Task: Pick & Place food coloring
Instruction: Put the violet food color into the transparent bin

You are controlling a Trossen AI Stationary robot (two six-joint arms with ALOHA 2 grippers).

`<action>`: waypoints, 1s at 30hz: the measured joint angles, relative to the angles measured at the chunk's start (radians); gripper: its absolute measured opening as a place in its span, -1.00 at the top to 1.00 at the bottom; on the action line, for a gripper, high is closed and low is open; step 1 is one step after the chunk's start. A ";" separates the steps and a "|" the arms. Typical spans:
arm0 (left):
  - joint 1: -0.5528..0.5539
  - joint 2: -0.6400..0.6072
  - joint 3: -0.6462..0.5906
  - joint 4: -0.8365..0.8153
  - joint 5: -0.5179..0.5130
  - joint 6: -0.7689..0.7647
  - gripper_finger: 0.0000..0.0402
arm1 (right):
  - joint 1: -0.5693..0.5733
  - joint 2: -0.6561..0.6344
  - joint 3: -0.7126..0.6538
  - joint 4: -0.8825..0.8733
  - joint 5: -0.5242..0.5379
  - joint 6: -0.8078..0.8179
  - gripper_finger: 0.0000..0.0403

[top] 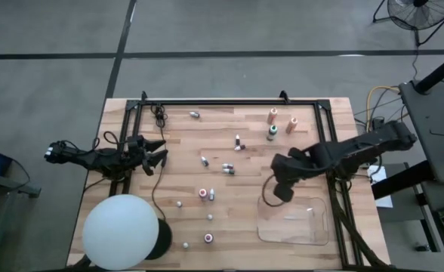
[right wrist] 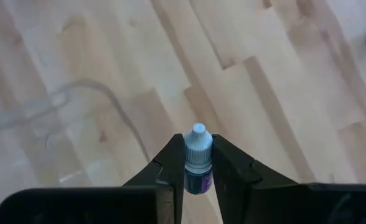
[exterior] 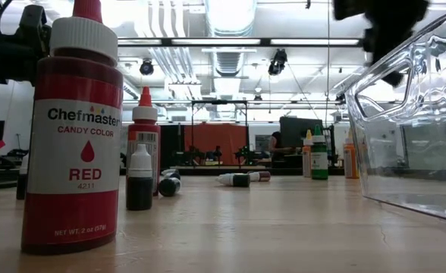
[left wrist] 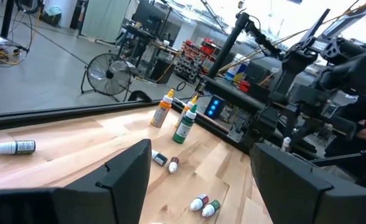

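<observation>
Several food coloring bottles stand or lie scattered on the wooden table, among them a red-capped one (top: pixel 203 193) and an upright group (top: pixel 272 132) near the far edge. My right gripper (top: pixel 282 190) hovers over the far left corner of the clear tray (top: pixel 312 230), shut on a tiny dark bottle with a white cap (right wrist: pixel 197 158). My left gripper (top: pixel 155 155) is open and holds nothing, waiting at the table's left side. In the left wrist view its fingers frame upright bottles (left wrist: pixel 184 124) and small lying ones (left wrist: pixel 198 202). My right gripper pinches the tiny bottle's dark body (right wrist: pixel 198 179) between its two fingers, coming from above and pointing down. The white cap (right wrist: pixel 198 142) sticks out past the fingertips. The bottle is lifted clear of the table.
A big white ball (top: pixel 120 230) sits at the near left corner. A black frame rail (top: pixel 229 103) runs along the far edge, with cables at both sides. In the low view a large red bottle (exterior: pixel 73 136) stands close, and the tray wall (exterior: pixel 413 114) rises at the right.
</observation>
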 joint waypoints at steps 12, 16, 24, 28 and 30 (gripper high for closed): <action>0.000 0.000 0.000 0.000 -0.001 0.000 -0.22 | 0.264 -0.163 -0.051 -0.002 0.101 0.167 0.74; 0.000 0.000 0.000 0.000 -0.001 0.000 -0.22 | 0.332 -0.161 -0.052 -0.002 0.127 0.228 0.74; 0.000 0.000 0.000 0.000 -0.001 0.000 -0.22 | 0.471 -0.126 -0.055 0.054 0.234 0.287 0.74; 0.000 0.000 0.000 0.000 -0.002 0.000 -0.22 | 0.545 -0.122 -0.102 0.211 0.366 0.251 0.74; 0.000 0.000 0.000 0.000 -0.001 0.000 -0.22 | 0.571 -0.122 -0.139 0.299 0.410 0.226 0.74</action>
